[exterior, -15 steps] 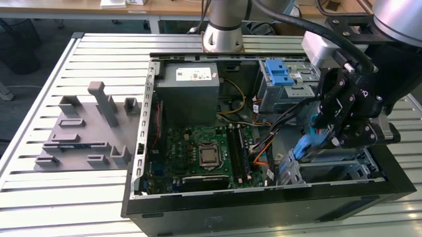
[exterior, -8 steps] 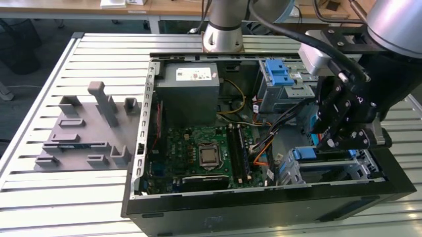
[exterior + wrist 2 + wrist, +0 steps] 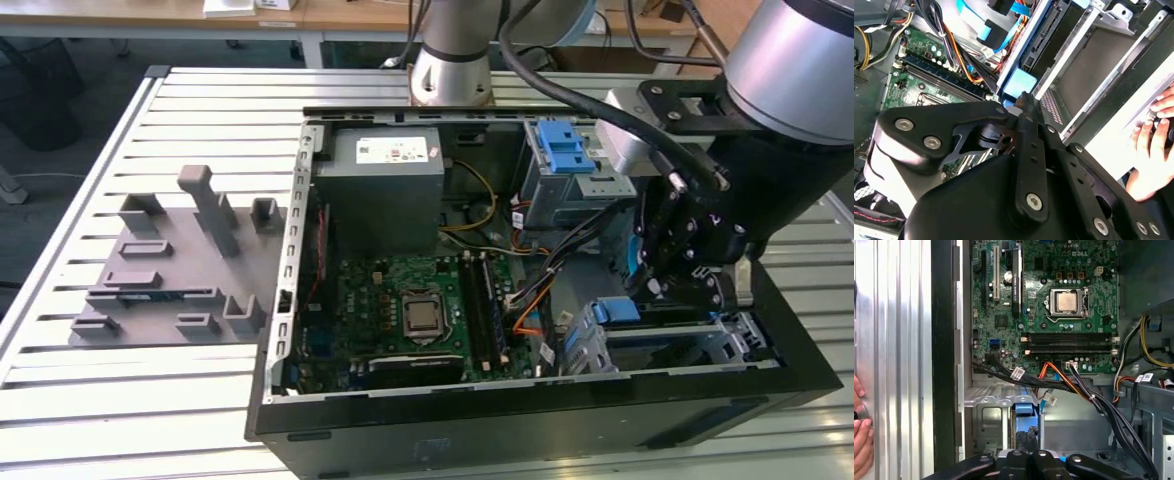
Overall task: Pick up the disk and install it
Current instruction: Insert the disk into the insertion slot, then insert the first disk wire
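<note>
The disk [image 3: 618,311] stands on edge in the metal drive cage at the front of the open computer case, on the exterior view's right, and its blue rail end faces up. In the second wrist view the disk [image 3: 1045,36] shows its dark connector edge beside a long blue rail. In the first wrist view only the blue end of the disk [image 3: 1024,409] shows. My gripper [image 3: 678,296] reaches down into the cage, directly over the disk. Its fingers are shut together in both wrist views [image 3: 1024,98] [image 3: 1027,434], with the tips at the blue end.
A grey power-supply box [image 3: 387,180] and the green motherboard [image 3: 414,310] fill the case, and cable bundles [image 3: 1079,385] cross near the cage. A second blue latch [image 3: 561,150] sits farther back. A grey fixture [image 3: 174,260] lies on the slatted table. A person's hand [image 3: 1154,135] [image 3: 860,440] is over the table beside the case.
</note>
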`<state>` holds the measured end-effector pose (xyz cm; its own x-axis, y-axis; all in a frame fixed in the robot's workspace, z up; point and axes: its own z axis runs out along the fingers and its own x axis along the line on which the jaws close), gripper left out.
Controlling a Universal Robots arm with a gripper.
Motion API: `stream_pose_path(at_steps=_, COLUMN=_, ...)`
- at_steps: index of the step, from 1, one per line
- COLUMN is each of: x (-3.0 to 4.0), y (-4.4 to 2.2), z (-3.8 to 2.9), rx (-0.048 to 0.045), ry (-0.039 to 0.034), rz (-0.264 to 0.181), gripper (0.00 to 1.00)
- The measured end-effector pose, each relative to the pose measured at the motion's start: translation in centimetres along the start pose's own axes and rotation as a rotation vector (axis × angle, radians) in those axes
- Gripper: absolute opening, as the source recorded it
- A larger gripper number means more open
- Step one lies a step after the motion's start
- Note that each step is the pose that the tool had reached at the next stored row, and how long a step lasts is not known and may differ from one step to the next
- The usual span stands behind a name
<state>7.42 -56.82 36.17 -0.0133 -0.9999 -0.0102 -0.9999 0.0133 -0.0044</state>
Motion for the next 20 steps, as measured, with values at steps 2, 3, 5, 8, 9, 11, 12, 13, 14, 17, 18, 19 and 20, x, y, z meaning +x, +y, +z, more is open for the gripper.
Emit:
stream_pose_path(at_steps=2, x=0.0, y=0.0, z=0.02, rx=-0.0001, ry=0.0003, rz=0.0, gripper=0.11)
stream_pose_path(at_steps=3, x=0.0, y=0.0, z=0.02, rx=0.0, ry=0.0003, rz=0.0, gripper=0.11)
stream_pose_path(at_steps=5, x=0.0, y=0.0, z=0.07, rx=0.0, ry=0.0, rz=0.0, gripper=0.11)
stream_pose_path(at_steps=8, x=0.0, y=0.0, z=0.1, rx=0.0, ry=0.0, rz=0.0, gripper=0.11)
stream_pose_path(at_steps=9, x=0.0, y=0.0, z=0.1, rx=0.0, ry=0.0001, rz=0.0, gripper=0.11)
stream_pose_path(at_steps=11, x=0.0, y=0.0, z=0.11, rx=0.0, ry=0.0001, rz=0.0, gripper=0.11)
stream_pose_path(at_steps=12, x=0.0, y=0.0, z=0.12, rx=0.0, ry=0.0, rz=0.0, gripper=0.11)
stream_pose_path(at_steps=13, x=0.0, y=0.0, z=0.12, rx=0.0, ry=0.0001, rz=0.0, gripper=0.11)
stream_pose_path(at_steps=14, x=0.0, y=0.0, z=0.13, rx=0.0, ry=0.0, rz=0.0, gripper=0.11)
stream_pose_path(at_steps=17, x=0.0, y=-0.06, z=0.14, rx=0.0, ry=-0.0001, rz=0.0, gripper=0.11)
stream_pose_path(at_steps=18, x=0.0, y=-0.19, z=0.15, rx=0.0, ry=-0.0002, rz=0.0, gripper=0.11)
stream_pose_path(at_steps=19, x=-0.01, y=-0.39, z=0.15, rx=0.0, ry=-0.0002, rz=0.0, gripper=0.11)
stream_pose_path(at_steps=20, x=-0.04, y=-0.65, z=0.15, rx=0.0, ry=-0.0001, rz=0.0, gripper=0.11)
